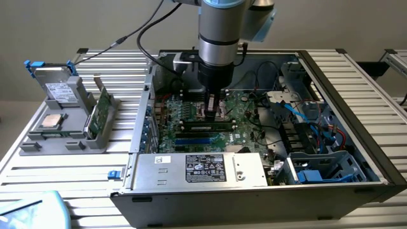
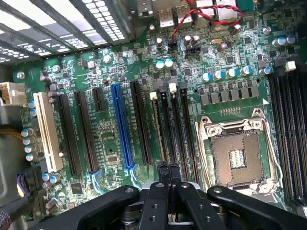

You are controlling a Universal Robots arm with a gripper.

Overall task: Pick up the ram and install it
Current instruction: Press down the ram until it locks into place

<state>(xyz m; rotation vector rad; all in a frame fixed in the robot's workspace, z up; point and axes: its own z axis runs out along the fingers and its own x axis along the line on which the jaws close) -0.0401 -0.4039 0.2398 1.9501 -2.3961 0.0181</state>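
Inside the computer case [image 1: 356, 157], pressed-together fingers [image 2: 168, 175] sit atop the seated ram [image 2: 157, 129].

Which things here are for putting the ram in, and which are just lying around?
For the job: the ram, the tool, the motherboard.
Just lying about: the hard drive, the processor chip, the green card in the grey holder.
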